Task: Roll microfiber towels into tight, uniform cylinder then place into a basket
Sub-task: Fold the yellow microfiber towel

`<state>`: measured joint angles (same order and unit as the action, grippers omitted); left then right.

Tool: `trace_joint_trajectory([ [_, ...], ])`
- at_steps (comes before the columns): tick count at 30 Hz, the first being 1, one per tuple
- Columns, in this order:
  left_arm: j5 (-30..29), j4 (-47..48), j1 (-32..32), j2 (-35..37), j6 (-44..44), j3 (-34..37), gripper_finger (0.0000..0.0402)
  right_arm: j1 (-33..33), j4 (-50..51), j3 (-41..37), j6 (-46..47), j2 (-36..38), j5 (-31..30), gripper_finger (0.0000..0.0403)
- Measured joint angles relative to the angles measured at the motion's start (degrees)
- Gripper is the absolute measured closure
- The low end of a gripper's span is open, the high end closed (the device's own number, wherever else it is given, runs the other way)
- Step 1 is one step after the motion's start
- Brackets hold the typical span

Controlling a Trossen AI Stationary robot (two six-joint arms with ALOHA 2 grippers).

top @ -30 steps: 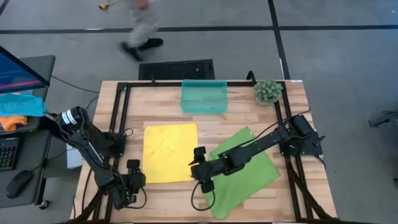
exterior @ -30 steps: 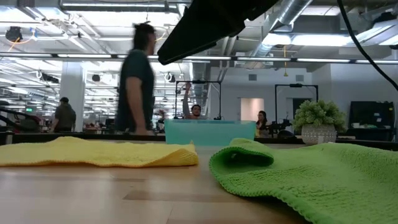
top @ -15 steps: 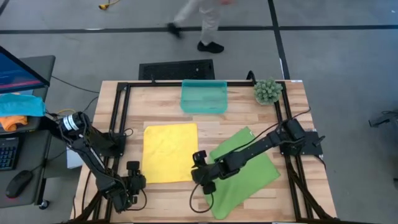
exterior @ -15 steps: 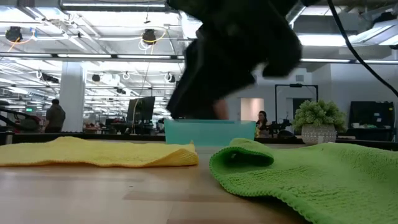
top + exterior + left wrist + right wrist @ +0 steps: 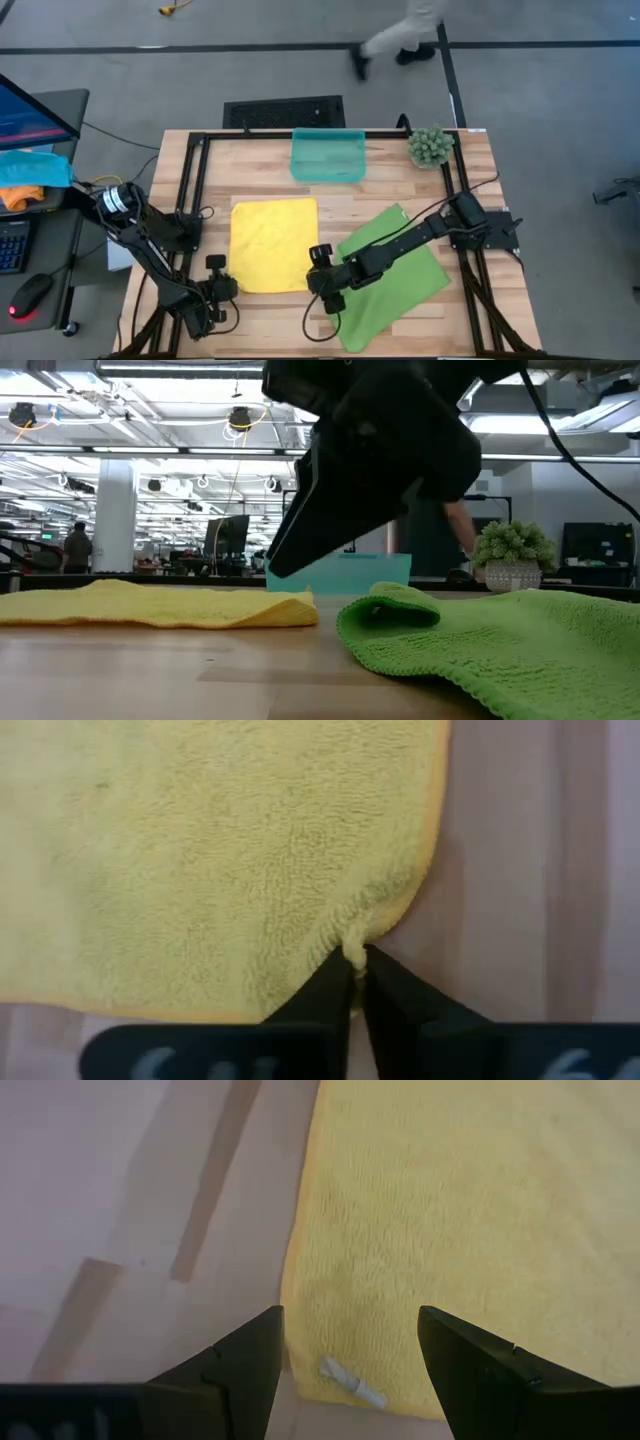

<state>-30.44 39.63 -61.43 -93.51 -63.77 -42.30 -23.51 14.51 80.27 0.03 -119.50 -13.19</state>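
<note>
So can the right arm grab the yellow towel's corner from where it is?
Probably yes. The right gripper hangs open right above the yellow towel, at its near corner, with nothing in between.

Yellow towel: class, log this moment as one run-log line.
left tool: shut on yellow towel corner | right tool: open over opposite corner | basket: empty

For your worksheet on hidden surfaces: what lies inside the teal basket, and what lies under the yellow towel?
The basket looks empty. Under the yellow towel only the table shows around it; beneath is covered.
</note>
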Motion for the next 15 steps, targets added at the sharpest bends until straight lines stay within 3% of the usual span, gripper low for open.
trace_joint_trajectory([
  [8,-0.61,-0.23,-0.02,0.00,-1.14,0.00,0.0392,0.00,-0.54,0.02,1.36,0.04,2.48,0.0148],
  [15,-1.58,-0.67,1.40,0.06,-8.51,-0.03,0.0397,0.79,-0.05,-0.21,2.04,-2.00,5.82,0.0148],
])
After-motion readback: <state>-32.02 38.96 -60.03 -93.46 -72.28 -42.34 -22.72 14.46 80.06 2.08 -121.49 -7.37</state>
